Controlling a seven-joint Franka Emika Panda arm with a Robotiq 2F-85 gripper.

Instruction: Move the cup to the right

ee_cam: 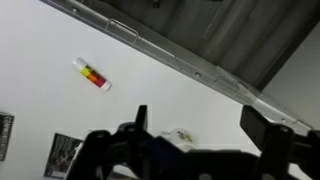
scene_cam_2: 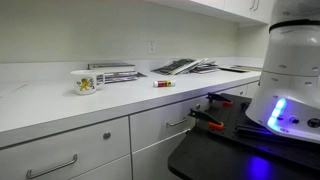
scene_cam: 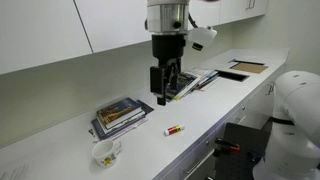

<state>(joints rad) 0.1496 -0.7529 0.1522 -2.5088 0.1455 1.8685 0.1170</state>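
Observation:
The cup [scene_cam: 106, 152] is a small white mug with a faint coloured pattern. It stands on the white counter near its front edge, in both exterior views [scene_cam_2: 87, 82]. In the wrist view its patterned side peeks out behind the gripper body. My gripper [scene_cam: 166, 92] hangs above the counter, well away from the cup. Its fingers are spread apart and hold nothing [ee_cam: 205, 118].
A stack of books [scene_cam: 122, 115] lies behind the cup. A small red-and-white glue stick [scene_cam: 174, 130] lies on the counter [scene_cam: 210, 105]; it also shows in the wrist view [ee_cam: 91, 73]. Open booklets [scene_cam: 195, 80] and a tray [scene_cam: 246, 68] lie further along. Drawers sit below the counter edge.

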